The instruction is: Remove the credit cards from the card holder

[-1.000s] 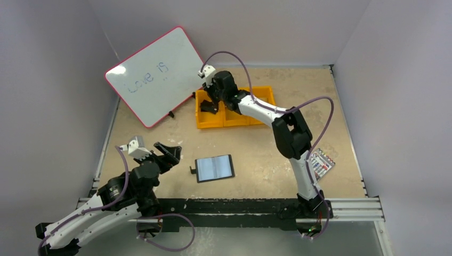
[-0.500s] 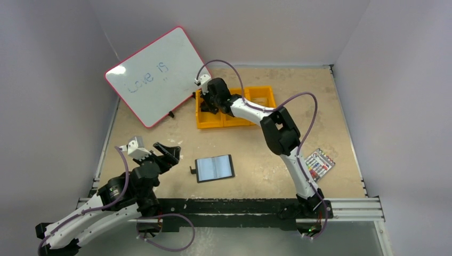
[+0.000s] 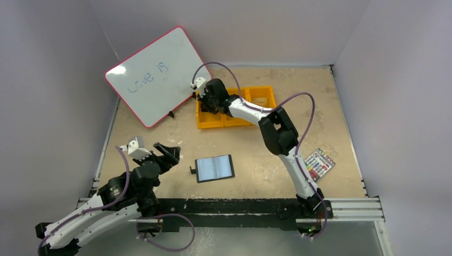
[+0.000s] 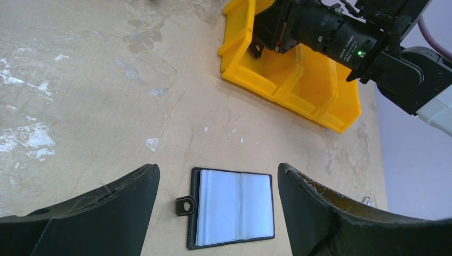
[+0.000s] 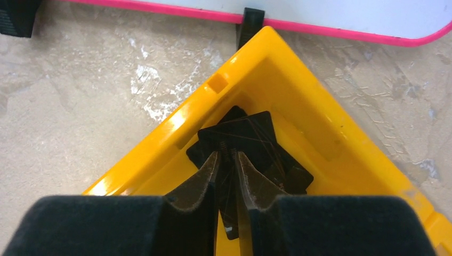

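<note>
The black card holder (image 3: 214,168) lies open on the table with its pale plastic sleeves (image 4: 234,207) facing up and its snap tab (image 4: 185,205) at the left. My left gripper (image 4: 218,169) hangs open just short of it, touching nothing. My right gripper (image 5: 228,154) reaches down into the left compartment of the orange-yellow tray (image 5: 298,106). Several black credit cards (image 5: 245,133) lie piled there. Its fingers stand a narrow gap apart, with a black card's edge showing in the gap. Whether they pinch that card is unclear.
A pink-rimmed whiteboard (image 3: 154,74) leans on its stand just left of the tray (image 3: 234,124). A pack of coloured markers (image 3: 320,164) lies near the right arm's base. Grey walls close in the table on three sides.
The right gripper has dropped from above the tray into its left compartment and shifted slightly towards my base. The left arm and the card holder have not moved.
</note>
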### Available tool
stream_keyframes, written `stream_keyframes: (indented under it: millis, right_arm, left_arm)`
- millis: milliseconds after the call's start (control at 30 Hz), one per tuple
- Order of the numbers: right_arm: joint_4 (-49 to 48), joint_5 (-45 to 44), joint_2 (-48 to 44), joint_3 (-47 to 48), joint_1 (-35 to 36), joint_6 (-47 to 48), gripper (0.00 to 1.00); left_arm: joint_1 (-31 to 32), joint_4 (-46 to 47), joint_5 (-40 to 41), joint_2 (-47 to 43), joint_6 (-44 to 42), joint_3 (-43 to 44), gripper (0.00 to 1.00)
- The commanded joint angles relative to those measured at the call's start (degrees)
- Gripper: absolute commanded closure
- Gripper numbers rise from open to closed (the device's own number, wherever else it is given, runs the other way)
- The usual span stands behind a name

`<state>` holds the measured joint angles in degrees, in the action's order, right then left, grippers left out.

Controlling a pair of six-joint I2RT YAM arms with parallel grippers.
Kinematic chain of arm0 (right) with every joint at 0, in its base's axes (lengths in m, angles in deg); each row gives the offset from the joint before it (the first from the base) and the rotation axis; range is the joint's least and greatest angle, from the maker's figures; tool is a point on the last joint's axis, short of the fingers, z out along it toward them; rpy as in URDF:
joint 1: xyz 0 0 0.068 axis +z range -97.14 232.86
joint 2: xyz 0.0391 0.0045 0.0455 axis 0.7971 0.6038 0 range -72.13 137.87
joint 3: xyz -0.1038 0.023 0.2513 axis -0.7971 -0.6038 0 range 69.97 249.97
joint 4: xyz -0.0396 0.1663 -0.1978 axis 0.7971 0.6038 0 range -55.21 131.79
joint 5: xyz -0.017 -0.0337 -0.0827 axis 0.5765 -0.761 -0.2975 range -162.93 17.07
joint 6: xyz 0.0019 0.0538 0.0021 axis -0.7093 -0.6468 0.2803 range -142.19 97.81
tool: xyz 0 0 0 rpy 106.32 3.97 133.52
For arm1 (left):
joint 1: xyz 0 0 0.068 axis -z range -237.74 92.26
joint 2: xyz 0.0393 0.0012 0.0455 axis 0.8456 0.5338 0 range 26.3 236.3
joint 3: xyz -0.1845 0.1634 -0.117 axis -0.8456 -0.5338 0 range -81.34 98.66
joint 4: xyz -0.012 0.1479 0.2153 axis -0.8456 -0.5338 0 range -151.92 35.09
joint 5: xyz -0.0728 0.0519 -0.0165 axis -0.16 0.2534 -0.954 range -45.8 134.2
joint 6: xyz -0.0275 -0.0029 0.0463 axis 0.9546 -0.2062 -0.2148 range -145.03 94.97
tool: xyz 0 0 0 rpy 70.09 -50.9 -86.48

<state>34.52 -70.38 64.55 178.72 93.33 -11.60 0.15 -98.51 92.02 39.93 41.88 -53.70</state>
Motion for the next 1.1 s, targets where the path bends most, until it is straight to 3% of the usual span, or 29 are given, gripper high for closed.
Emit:
stream_keyframes:
  millis: [0, 300, 433, 600, 1067]
  right_arm:
    - [1.3, 0.5, -1.3, -0.4, 1.0, 3.4, 0.81]
    - [1.2, -2.4, -6.2, -5.9, 1.5, 6.4, 0.80]
    - [-1.3, -5.8, -8.5, -9.1, 2.1, 7.6, 0.65]
    - [-2.6, -10.5, -6.3, -8.7, 2.9, 9.5, 0.57]
    - [-6.1, -13.3, -7.6, -13.3, 3.5, 12.4, 0.63]
  left_arm:
    - [0.3, 0.8, 1.1, 0.8, 0.3, 1.1, 0.19]
    - [0.3, 0.8, 0.9, 0.9, 0.4, 0.9, 0.19]
    - [0.3, 1.0, 0.9, 1.2, 0.3, 0.6, 0.19]
    - [0.3, 1.1, 0.7, 1.5, 0.1, 0.7, 0.19]
    - [0.3, 1.1, 0.7, 1.5, 0.2, 0.6, 0.20]
